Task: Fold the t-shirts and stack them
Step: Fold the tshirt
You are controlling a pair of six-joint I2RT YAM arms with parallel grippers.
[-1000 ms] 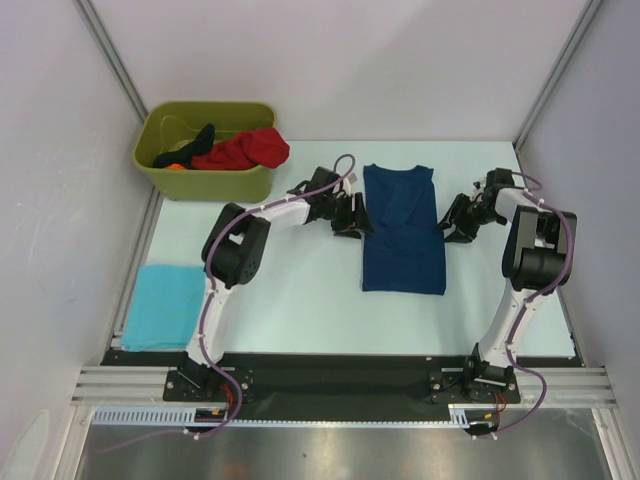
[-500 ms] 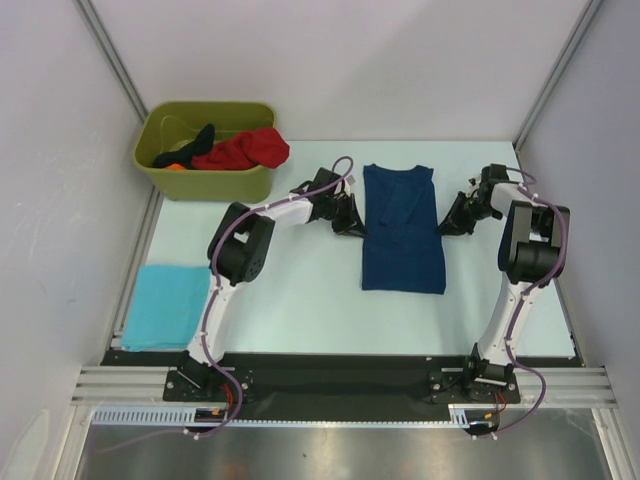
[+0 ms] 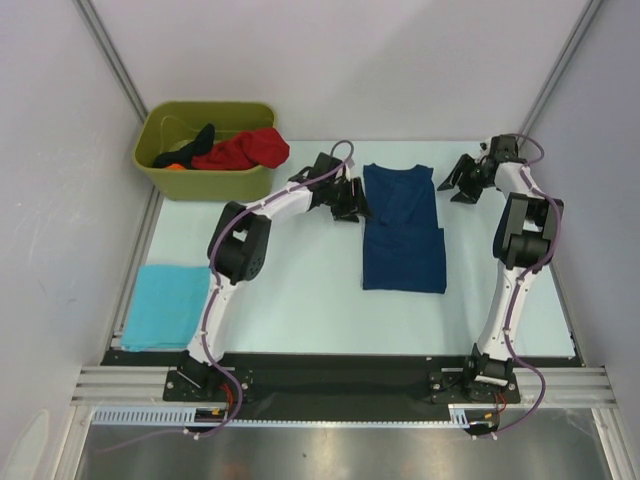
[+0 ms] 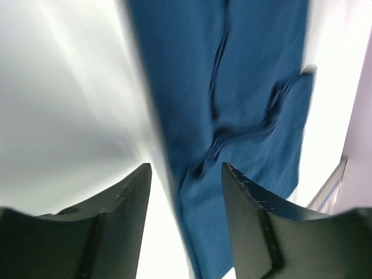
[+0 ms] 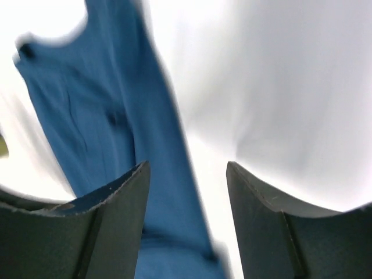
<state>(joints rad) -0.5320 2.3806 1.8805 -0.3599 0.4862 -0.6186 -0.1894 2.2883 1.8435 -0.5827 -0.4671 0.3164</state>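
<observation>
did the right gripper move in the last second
Yes: the right gripper moved toward the far wall, along the navy blue t-shirt from its middle to its collar end.

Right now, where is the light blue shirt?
In the top view, the light blue shirt lies folded at the table's near left corner, just left of the left arm.

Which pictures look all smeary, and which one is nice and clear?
Left wrist view: the navy t-shirt is streaked and soft-edged, while the fingers look sharp. Right wrist view: the same smear along the shirt's edge, and the table is washed out to bright white. Top external view: clear and evenly lit.
</observation>
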